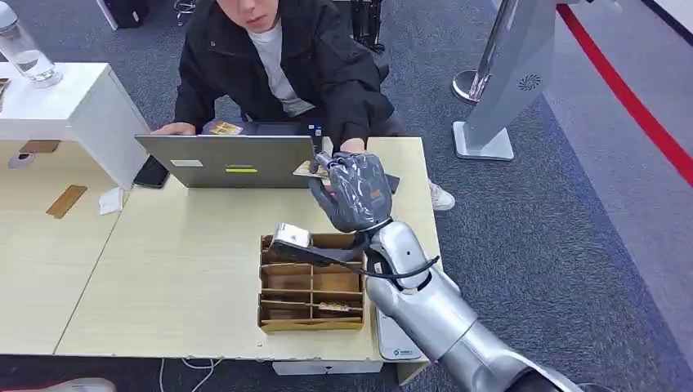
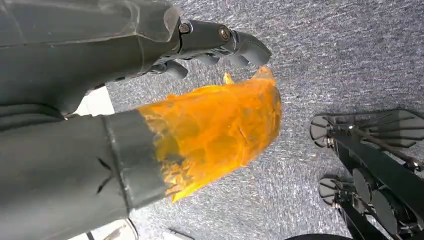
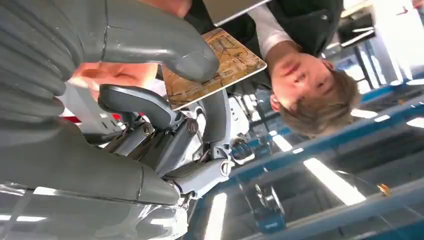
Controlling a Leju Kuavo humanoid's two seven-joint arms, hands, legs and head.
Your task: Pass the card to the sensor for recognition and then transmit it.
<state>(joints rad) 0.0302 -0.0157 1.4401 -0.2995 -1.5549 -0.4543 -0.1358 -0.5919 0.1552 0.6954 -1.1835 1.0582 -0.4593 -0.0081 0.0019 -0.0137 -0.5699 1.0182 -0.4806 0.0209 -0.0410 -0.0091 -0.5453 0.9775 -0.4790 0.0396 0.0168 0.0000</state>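
My right hand (image 1: 353, 192) is raised over the far side of the table, next to the laptop. It pinches a tan patterned card (image 3: 225, 57) between thumb (image 3: 165, 47) and fingers; an edge of the card (image 1: 307, 169) sticks out beside the hand. A seated person's hand (image 1: 351, 148) reaches to just behind mine; I cannot tell if it touches the card. A small white device (image 1: 290, 236) on a black bracket fixed to my right wrist is above a cardboard organizer (image 1: 311, 306). My left hand (image 2: 165, 85) hangs above grey carpet, holding nothing, its thumb wrapped in orange tape.
An open grey laptop (image 1: 225, 160) stands at the table's (image 1: 180, 269) far edge, with a phone (image 1: 152, 172) beside it. A flat white unit (image 1: 396, 339) lies at the near edge by my right arm. A white counter (image 1: 78, 106) with a bottle is at the left.
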